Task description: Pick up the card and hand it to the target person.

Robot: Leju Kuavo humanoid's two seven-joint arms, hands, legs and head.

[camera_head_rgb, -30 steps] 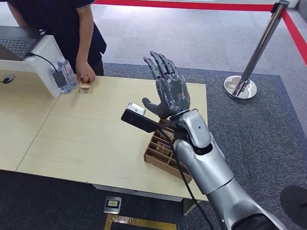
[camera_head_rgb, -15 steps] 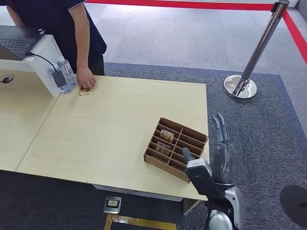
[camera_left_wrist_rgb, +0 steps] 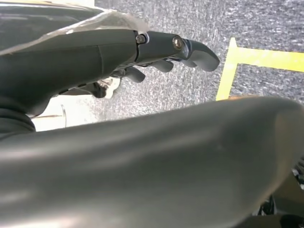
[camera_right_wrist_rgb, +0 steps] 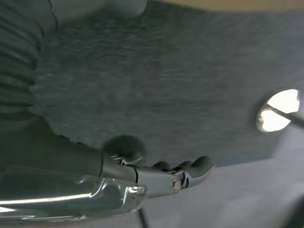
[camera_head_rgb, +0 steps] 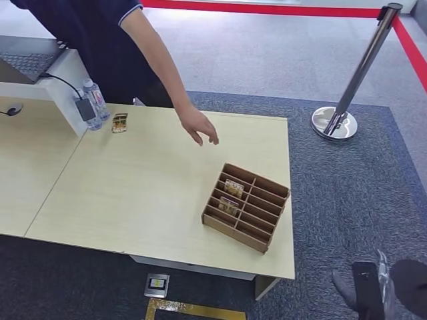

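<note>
Toward 10 o'clock from the low right hand (camera_head_rgb: 370, 290), fingers (camera_right_wrist_rgb: 193, 170) loosely extended and empty, cards (camera_head_rgb: 231, 189) lie in the divider tray (camera_head_rgb: 261, 230) on the desk (camera_head_rgb: 131, 193).

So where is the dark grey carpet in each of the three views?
Head view: dark grey carpet under and around the table.
Left wrist view: past the left robot hand, beside the yellow floor marking.
Right wrist view: past the right robot hand, reaching the stanchion base.
Shared landmark: the stanchion base, head and right wrist views.
</note>
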